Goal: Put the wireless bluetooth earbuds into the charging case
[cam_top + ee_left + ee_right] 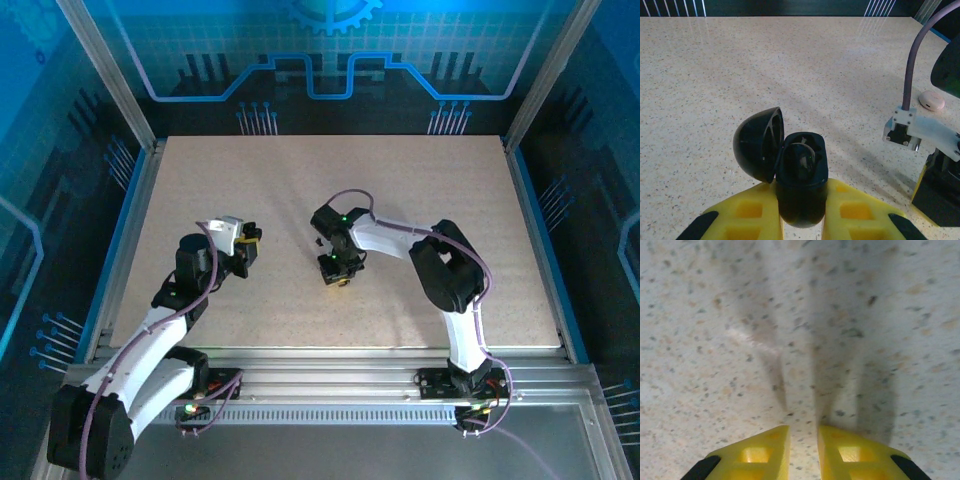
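Observation:
My left gripper (801,187) is shut on the black charging case (801,167), its yellow fingers (747,210) pressing both sides of the base. The lid (757,145) hangs open to the left. One black earbud (801,157) sits in the case's well. From above, the left gripper (250,240) is left of the table's centre. My right gripper (338,277) points straight down at the table near the centre. Its yellow fingertips (771,442) are closed to a narrow slit just above the speckled surface, and I see nothing between them (804,429).
A small pale pink rounded piece (931,100) lies on the table beyond the right arm's wrist (920,131); I cannot tell what it is. The speckled tabletop (420,190) is bounded by metal rails and blue walls.

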`<act>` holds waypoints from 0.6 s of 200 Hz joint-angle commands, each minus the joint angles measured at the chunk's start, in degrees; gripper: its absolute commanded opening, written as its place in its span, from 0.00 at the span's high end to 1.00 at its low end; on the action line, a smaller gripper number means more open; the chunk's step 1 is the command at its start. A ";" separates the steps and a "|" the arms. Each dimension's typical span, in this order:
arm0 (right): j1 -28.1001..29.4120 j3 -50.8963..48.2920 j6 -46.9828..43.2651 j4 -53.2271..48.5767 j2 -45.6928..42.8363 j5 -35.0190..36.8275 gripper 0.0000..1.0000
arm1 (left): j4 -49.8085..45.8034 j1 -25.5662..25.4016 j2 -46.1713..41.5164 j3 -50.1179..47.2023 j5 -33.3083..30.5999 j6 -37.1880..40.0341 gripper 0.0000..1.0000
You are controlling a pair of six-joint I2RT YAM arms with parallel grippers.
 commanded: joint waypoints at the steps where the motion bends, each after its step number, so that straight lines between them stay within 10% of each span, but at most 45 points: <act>1: 0.67 -0.72 -1.48 -1.90 -1.79 -1.56 0.79 | 0.18 0.52 -0.78 1.34 0.63 -0.33 0.97; 120: 1.11 -5.07 0.28 -7.61 -9.77 2.41 0.78 | 0.36 0.52 -0.78 1.24 0.93 -0.41 0.97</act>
